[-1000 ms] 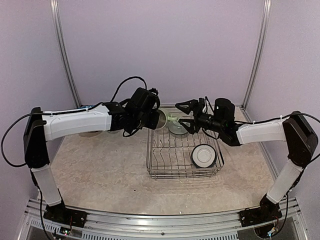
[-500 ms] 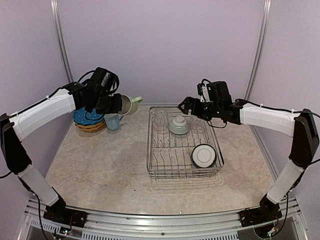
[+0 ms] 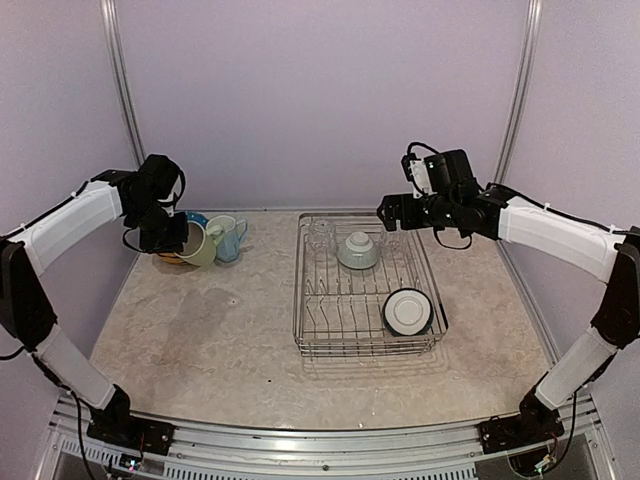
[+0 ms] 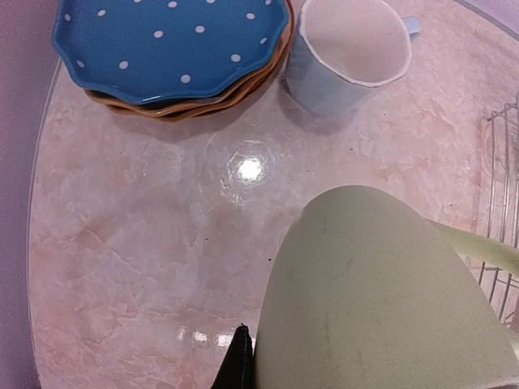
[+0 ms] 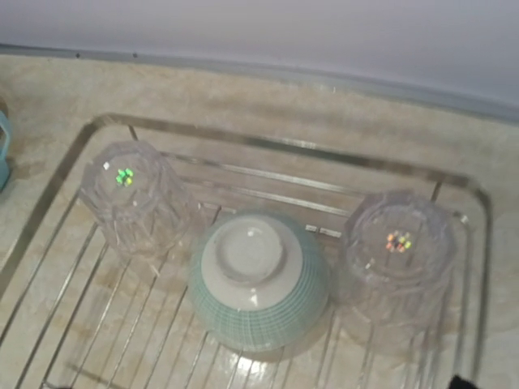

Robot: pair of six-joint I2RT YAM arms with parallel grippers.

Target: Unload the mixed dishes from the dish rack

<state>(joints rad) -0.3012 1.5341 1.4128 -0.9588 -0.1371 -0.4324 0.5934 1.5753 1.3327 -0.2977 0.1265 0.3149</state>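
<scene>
My left gripper (image 3: 188, 241) is shut on the pale green mug (image 3: 199, 245), holding it low over the table at the far left. One finger (image 4: 238, 366) shows against the mug (image 4: 373, 292) in the left wrist view. The light blue mug (image 3: 228, 237) stands upright just right of it, also in the left wrist view (image 4: 349, 57). The blue white-dotted plate (image 4: 170, 44) tops the orange plates (image 4: 190, 105). The dish rack (image 3: 305, 330) holds two upturned clear glasses (image 5: 134, 198) (image 5: 397, 259), a bowl and a plate (image 5: 258, 279) (image 3: 408, 311). My right gripper (image 3: 391, 213) hangs open and empty above the rack's back.
The rack's wire wall (image 4: 504, 186) is at the right edge of the left wrist view, close to the green mug's handle. The plate stack (image 3: 185, 222) sits against the back left corner by the booth wall. Upright frame posts stand at both back corners.
My left arm carried the green mug from the rack's back left corner over to the far left and lowered it beside the light blue mug. My right gripper rose and drew back.
</scene>
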